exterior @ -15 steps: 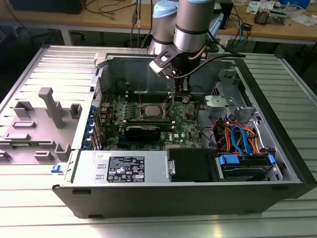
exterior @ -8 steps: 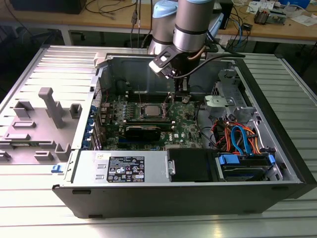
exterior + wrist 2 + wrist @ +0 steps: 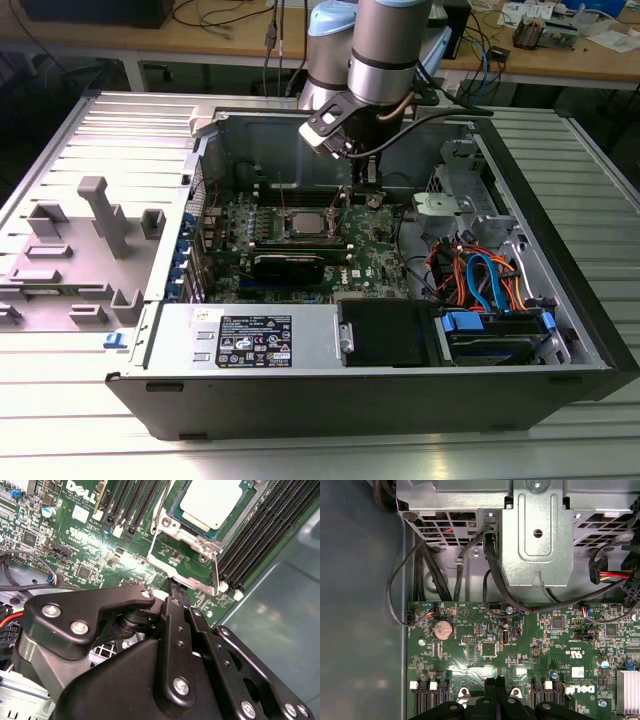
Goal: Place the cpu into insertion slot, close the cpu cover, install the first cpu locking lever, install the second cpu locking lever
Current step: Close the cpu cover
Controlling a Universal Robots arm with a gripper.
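The cpu (image 3: 210,502) lies flat in the insertion slot (image 3: 182,565), metal top up, and the cpu cover (image 3: 172,528) stands open beside it. It is square, with no real long axis, and its edges run parallel to the memory slots (image 3: 260,535). It looks light, stiff and delicate underneath, best taken by opposite edges. The gripper (image 3: 175,586) hangs just beside the socket's corner near the free edge of the raised cpu cover, and its jaws appear together.

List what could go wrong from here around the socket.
1. The gripper sits right beside the raised cpu cover; a slip could bend it or leave it unlatched over the cpu.
2. The memory slots stand close by that cover, so a sideways push might scrape them.
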